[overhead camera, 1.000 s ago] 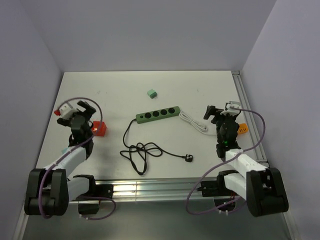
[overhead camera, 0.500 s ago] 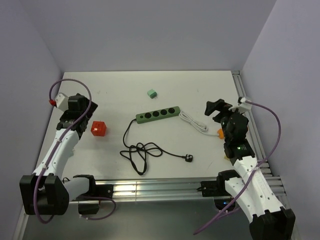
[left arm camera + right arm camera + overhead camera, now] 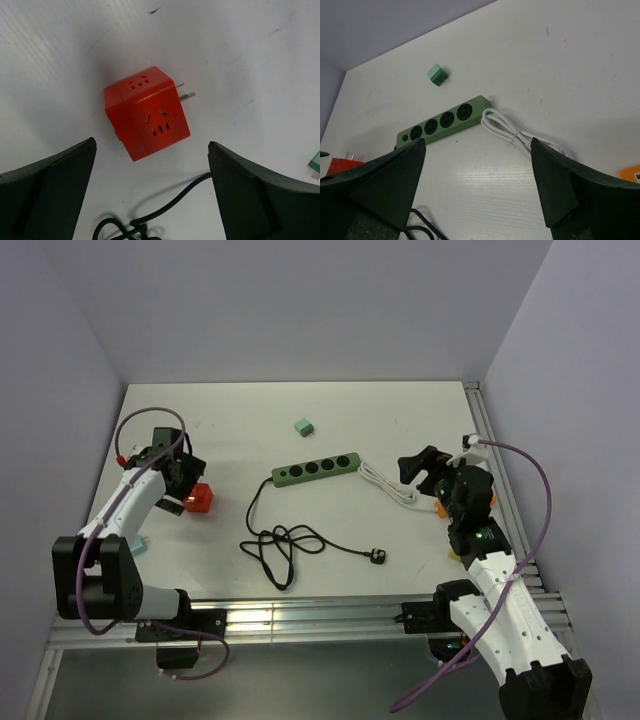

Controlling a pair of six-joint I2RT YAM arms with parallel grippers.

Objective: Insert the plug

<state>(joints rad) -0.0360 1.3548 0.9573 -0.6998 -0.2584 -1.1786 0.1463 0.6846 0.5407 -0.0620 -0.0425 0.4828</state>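
Left gripper has swung open-jawed over the red adapter left of the power strip, seemingly poised to grab; right gripper gapes empty.

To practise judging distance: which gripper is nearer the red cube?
Left. The left gripper hangs over the red cube; the right gripper is across the table by the white cable.

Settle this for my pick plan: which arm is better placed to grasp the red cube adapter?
Left. The left hand, open, hovers over the red plastic cube adapter, fingers flanking it; the right hand is far off by the bundled white cable.
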